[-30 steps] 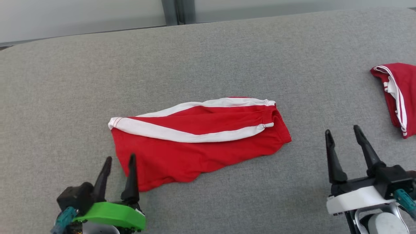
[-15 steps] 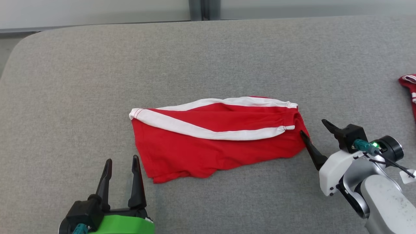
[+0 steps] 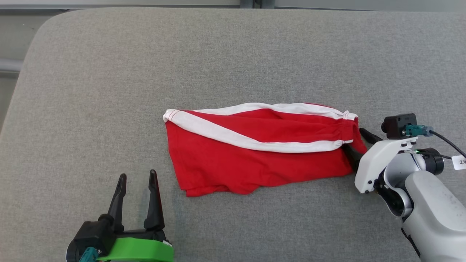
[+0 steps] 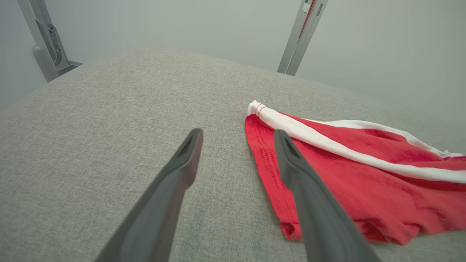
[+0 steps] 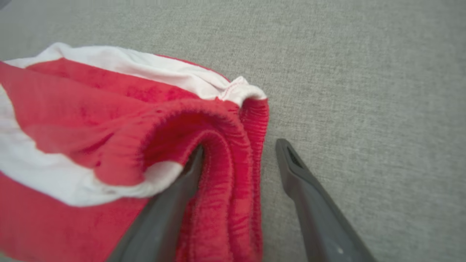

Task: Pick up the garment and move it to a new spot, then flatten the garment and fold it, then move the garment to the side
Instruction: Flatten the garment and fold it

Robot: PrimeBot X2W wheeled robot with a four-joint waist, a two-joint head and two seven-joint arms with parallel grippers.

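Halfway across the desk (image 3: pixel 233 54): soft, floppy red garment (image 3: pixel 255 153). Prob best pinched at the waistband (image 5: pixel 236 189), straddled by the spread right end effector (image 5: pixel 240 147); left end effector (image 3: pixel 138 174) spread too, empty.

The garment (image 3: pixel 255 160) lay across the middle of the tabletop (image 3: pixel 145 72), with the left gripper (image 3: pixel 137 174) in front of its left end and apart from it, while the right gripper (image 3: pixel 352 138) sat at its right end, one finger tucked into the folded edge and the other over bare tabletop just beside it.
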